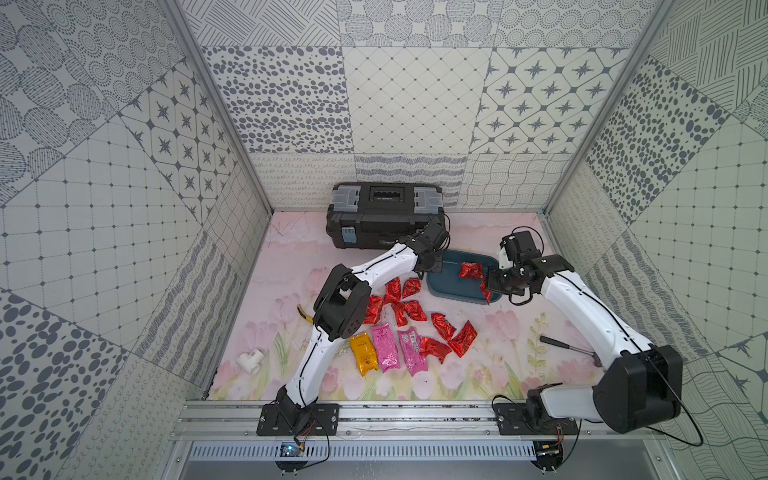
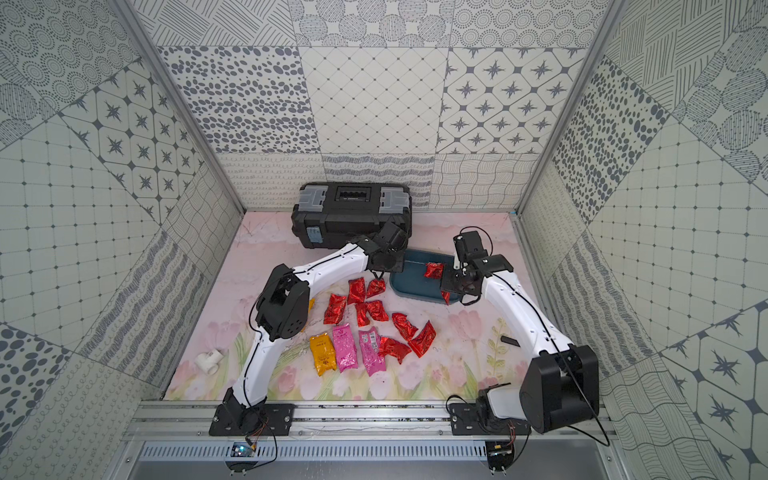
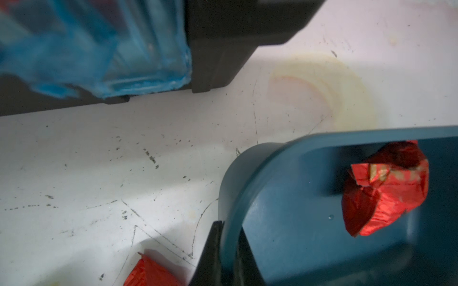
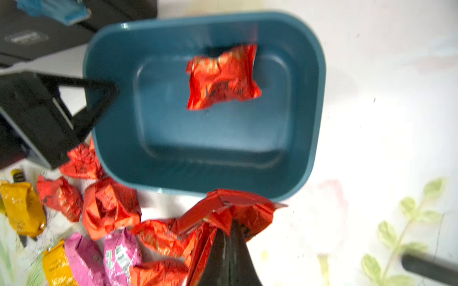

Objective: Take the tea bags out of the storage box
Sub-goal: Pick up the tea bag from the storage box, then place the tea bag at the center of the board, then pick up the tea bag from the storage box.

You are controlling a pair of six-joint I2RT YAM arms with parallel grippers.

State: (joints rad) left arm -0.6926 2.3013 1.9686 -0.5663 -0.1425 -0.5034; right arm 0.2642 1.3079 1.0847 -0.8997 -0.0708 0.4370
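The teal storage box [image 1: 451, 284] [image 2: 411, 284] lies right of the table's middle, with one crinkled red tea bag [image 1: 471, 271] [image 4: 223, 76] inside. My left gripper [image 1: 430, 270] [image 3: 229, 229] is shut on the box's left rim [image 3: 230, 198]. My right gripper [image 1: 487, 287] [image 4: 229, 225] is shut on another red tea bag [image 1: 485, 294] [image 4: 238, 208], which hangs at the box's near right corner. On the table in front lie several red tea bags [image 1: 399, 299], two pink ones [image 1: 384, 347] and an orange-yellow one [image 1: 363, 353].
A black toolbox [image 1: 386, 216] with blue latches stands against the back wall, behind and to the left of the storage box. A white pipe fitting [image 1: 251, 358] lies at the front left. A dark-handled tool [image 1: 557, 343] lies beside the right arm, and a yellow-handled one [image 1: 305, 316] under the left arm.
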